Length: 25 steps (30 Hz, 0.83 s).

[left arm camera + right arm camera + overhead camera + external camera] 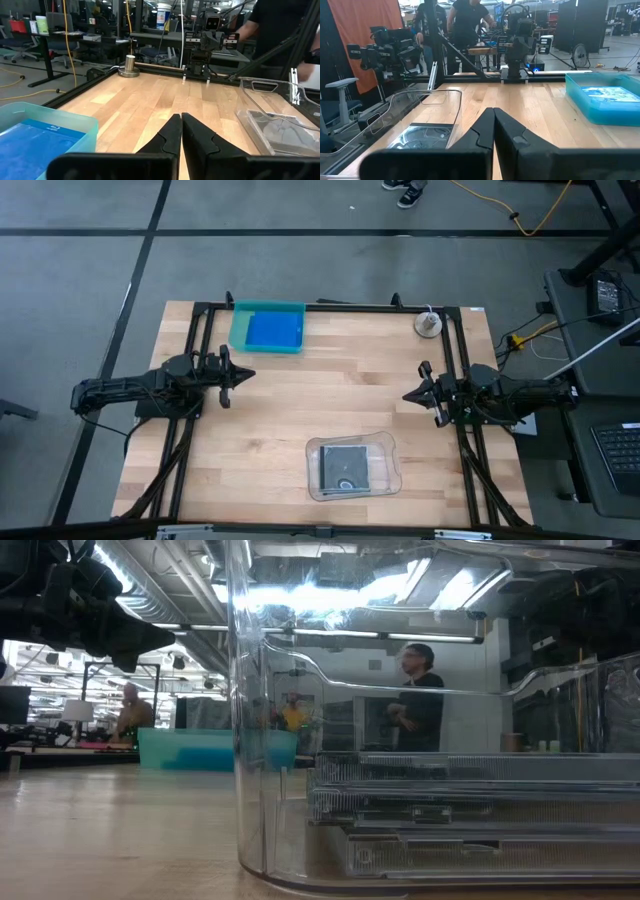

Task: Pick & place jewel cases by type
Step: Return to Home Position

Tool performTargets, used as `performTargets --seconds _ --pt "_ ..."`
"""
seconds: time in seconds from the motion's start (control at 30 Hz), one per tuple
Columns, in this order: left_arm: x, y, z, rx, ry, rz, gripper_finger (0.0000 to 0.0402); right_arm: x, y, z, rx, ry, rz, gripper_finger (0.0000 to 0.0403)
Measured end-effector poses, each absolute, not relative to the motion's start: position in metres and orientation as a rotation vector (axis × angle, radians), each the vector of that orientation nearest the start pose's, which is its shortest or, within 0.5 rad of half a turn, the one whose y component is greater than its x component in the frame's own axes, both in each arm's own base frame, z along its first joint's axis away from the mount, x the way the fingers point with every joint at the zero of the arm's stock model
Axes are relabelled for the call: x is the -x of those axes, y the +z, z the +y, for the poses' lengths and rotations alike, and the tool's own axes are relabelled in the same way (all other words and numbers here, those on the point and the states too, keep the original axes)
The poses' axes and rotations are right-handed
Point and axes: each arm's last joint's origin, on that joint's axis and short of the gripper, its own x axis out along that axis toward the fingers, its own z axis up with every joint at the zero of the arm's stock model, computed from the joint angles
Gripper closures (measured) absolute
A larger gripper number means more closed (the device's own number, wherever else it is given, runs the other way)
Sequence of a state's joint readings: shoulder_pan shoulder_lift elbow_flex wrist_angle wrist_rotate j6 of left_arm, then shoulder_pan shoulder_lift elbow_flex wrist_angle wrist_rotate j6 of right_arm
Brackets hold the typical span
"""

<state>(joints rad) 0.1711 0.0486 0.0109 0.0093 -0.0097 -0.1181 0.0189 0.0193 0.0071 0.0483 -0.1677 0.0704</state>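
Bright blue jewel cases lie flat in the teal tray at the table's far side, also seen in the left wrist view and the right wrist view. Dark square jewel cases showing a disc lie stacked in the clear tray near the front edge; the low view shows the stack through the tray wall. My left gripper hovers shut at the table's left side, pointing level toward the middle. My right gripper hovers shut at the right side, facing it.
A small round metal weight sits at the far right corner. A black frame runs along the table's far edge and sides. People stand in the room beyond the table.
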Motion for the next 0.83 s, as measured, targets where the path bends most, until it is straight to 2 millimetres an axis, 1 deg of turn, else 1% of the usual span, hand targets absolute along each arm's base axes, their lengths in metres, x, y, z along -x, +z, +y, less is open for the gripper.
performTargets --seconds 0.83 --pt "-0.0985 0.1643 0.0173 0.12 0.182 0.017 0.0398 -0.0979 0.1691 0.0067 -0.067 0.188 -0.029 0.0391"
